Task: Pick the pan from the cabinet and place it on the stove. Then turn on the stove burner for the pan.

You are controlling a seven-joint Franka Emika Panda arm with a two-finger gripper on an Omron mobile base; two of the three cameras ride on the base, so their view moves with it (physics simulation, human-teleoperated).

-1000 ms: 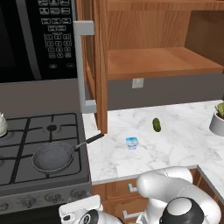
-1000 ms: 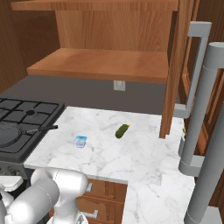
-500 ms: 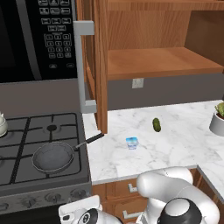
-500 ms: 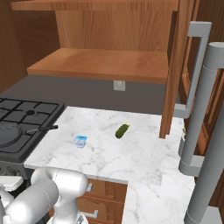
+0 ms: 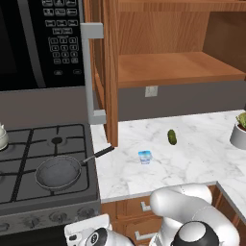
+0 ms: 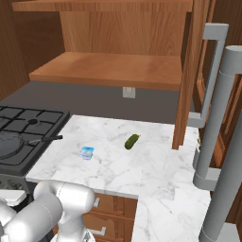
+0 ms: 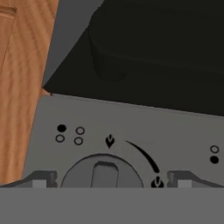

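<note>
The pan (image 5: 58, 172) is already being carried by the stove (image 5: 29, 144), seated over the front grate with its thin black handle reaching out toward the marble counter (image 5: 192, 153); in the right base view the pan (image 6: 9, 144) is being shown at the near corner of the cooktop, so the placing half of the job is judged done and the knob work is in hand. In the hand view a grey knob (image 7: 103, 171) is being framed dead centre on the grey control panel (image 7: 183, 131), with the gripper (image 7: 107, 180) being presented straight at it, one finger tip (image 7: 38, 179) to each side and neither seen touching, so the fingers are being held apart around the knob rather than clamped on it. The small dot diagram beside the knob, with one dot filled, is being read as the burner key, and it should be checked against where the pan is sitting before anything is turned. For a clean turn, the fingers are best being closed squarely across the knob's raised ridge, kept centred so no slip is provoked, and the wrist rotated about the knob's own axis along the curved mark toward the flame symbol. The cabinet (image 5: 158, 43) is being left open above, its shelf bare.
</note>
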